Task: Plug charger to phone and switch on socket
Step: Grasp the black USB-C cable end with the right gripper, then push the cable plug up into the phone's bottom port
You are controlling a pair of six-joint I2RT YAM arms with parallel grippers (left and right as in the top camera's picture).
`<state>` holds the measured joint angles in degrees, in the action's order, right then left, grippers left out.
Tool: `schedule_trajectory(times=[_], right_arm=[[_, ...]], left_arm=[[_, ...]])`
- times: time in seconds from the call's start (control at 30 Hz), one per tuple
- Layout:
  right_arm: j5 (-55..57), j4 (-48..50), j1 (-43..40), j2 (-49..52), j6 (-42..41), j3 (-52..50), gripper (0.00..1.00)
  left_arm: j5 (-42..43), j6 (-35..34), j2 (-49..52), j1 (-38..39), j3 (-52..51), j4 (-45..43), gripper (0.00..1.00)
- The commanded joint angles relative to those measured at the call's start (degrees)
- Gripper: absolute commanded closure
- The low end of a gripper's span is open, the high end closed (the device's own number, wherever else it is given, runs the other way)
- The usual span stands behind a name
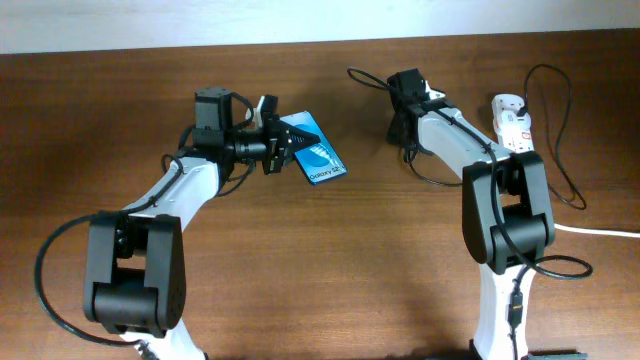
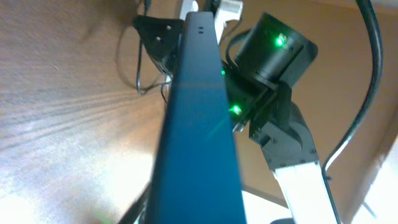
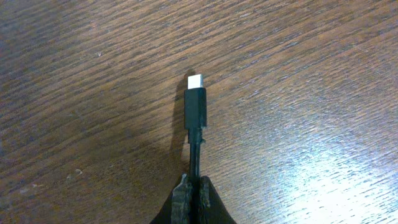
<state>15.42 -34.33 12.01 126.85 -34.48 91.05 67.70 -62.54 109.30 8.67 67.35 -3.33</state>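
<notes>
The phone (image 1: 318, 156), blue screen with dark "Galaxy" text, is held off the table by my left gripper (image 1: 283, 141), which is shut on its left end. In the left wrist view the phone (image 2: 199, 124) runs edge-on up the frame, its port end toward the right arm. My right gripper (image 1: 402, 128) is shut on the charger cable just behind the plug. In the right wrist view the fingers (image 3: 192, 190) pinch the thin black cable, and the black plug (image 3: 194, 106) with its silver tip points away above the wood. The socket (image 1: 513, 124), a white power strip, lies at the far right.
The thin black charger cable (image 1: 560, 130) loops around the socket on the right. A thick white cord (image 1: 600, 231) runs off the right edge. The right arm's base (image 1: 531, 355) stands in front of the socket. The table is brown wood.
</notes>
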Motion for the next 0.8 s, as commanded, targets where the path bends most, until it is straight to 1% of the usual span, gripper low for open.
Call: schedule_trajectory(times=[0.0,0.1,0.13,0.17,0.23,0.3,0.37,0.4,0.47,0.5,0.53,0.6,0.7,0.77], right_arm=[[-4.2,-3.1,-0.4,-4.5,1.7,2.2,0.96],[-15.3,-10.3,-0.4,-14.7,7.6,3.1,0.96],[-20.7,-15.5,-0.4,-20.0,10.3,3.1,0.96],[-23.8,-18.8,-0.4,-23.0,12.1,3.1,0.96],[-32.0,-28.0,-0.4,-30.7,18.1,3.1,0.96],[-40.4,-36.5,0.4,-37.2,24.2,2.8,0.96],[-41.8,-41.5,3.0,-41.2,25.9,2.7,0.96],[-41.8,-43.2,6.4,-43.7,26.7,2.6,0.96],[-41.7,-42.5,12.0,-46.5,25.7,2.2,0.96],[-41.1,-41.0,15.7,-47.6,24.4,2.0,0.96],[-38.0,-39.4,18.4,-48.1,22.1,1.7,0.96],[-27.5,-35.4,23.5,-48.2,15.5,-0.3,0.96],[-24.7,-25.3,27.2,-48.3,10.8,-7.4,0.96],[-22.3,-19.7,27.8,-48.5,7.9,-12.0,0.96]], left_arm=[[5.7,2.5,-0.4,0.3,1.1,-0.1,1.00],[7.1,3.1,-0.4,0.3,1.1,-1.2,1.00],[7.1,3.0,-0.3,0.2,1.1,-4.0,1.00],[7.2,2.6,-0.3,0.1,1.1,-7.0,1.00],[7.1,-1.3,-0.2,0.1,1.1,-13.0,1.00],[9.2,-2.6,0.6,0.1,1.7,-17.5,1.00],[9.9,-2.7,1.6,0.2,2.2,-17.7,1.00],[10.1,-2.8,1.8,0.2,2.2,-17.7,1.00],[10.2,-3.1,1.8,0.3,2.2,-17.8,1.00],[10.1,-4.4,1.8,0.5,2.2,-18.8,1.00],[10.1,-6.3,1.8,0.7,2.2,-19.9,1.00],[10.6,-13.2,1.8,1.2,2.2,-26.3,1.00],[10.6,-23.9,1.8,1.0,2.2,-36.3,1.00],[11.6,-26.0,1.8,0.7,2.2,-38.6,1.00]])
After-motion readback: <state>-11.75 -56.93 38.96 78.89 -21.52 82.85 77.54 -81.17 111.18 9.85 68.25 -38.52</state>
